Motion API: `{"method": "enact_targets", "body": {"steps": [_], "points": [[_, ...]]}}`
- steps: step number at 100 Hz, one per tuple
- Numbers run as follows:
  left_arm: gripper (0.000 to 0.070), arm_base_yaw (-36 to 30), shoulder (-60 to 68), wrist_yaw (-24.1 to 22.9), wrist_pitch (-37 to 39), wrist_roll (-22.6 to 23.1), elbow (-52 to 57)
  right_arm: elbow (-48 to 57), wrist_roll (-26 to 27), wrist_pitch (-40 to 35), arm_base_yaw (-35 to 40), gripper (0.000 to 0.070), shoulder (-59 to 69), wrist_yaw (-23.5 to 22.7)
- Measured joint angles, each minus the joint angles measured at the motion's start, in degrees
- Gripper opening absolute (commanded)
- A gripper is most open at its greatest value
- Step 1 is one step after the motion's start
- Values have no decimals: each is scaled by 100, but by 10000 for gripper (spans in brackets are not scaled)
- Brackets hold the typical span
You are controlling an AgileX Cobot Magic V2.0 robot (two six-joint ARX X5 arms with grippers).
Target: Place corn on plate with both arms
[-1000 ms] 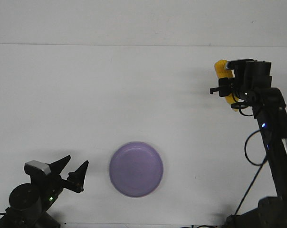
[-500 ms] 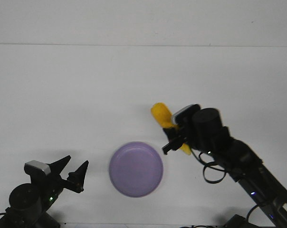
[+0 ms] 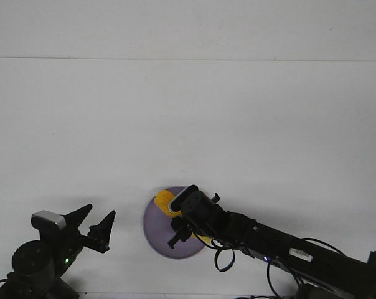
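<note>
The lavender plate (image 3: 158, 232) lies near the front edge of the table, partly covered by my right arm. My right gripper (image 3: 178, 218) is shut on the yellow corn (image 3: 166, 200) and holds it over the plate; only the corn's upper end and a strip under the wrist show. I cannot tell whether the corn touches the plate. My left gripper (image 3: 96, 223) is open and empty at the front left, well left of the plate.
The white table (image 3: 188, 124) ends at a pale back wall. My right arm (image 3: 281, 249) stretches low from the front right corner to the plate. The left arm's base (image 3: 32, 265) sits at the front left corner.
My right arm has swung the corn from the far right of the table down and left to over the plate. The left arm has not moved.
</note>
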Motion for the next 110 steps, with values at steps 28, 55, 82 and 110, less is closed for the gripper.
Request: {"method": "enact_targets", "body": {"steps": [28, 55, 82, 110], "points": [[498, 0, 0, 0, -11, -4, 0, -4, 2, 133, 42, 552, 306, 0], [499, 0, 0, -4, -13, -4, 0, 42, -107, 74, 17, 550, -260, 68], [499, 0, 0, -20, 42, -2, 0, 264, -887, -358, -291, 549, -3008, 1517], [292, 0, 0, -118, 389, 92, 0, -382, -1069, -1552, -575, 469, -4990, 2553]]}}
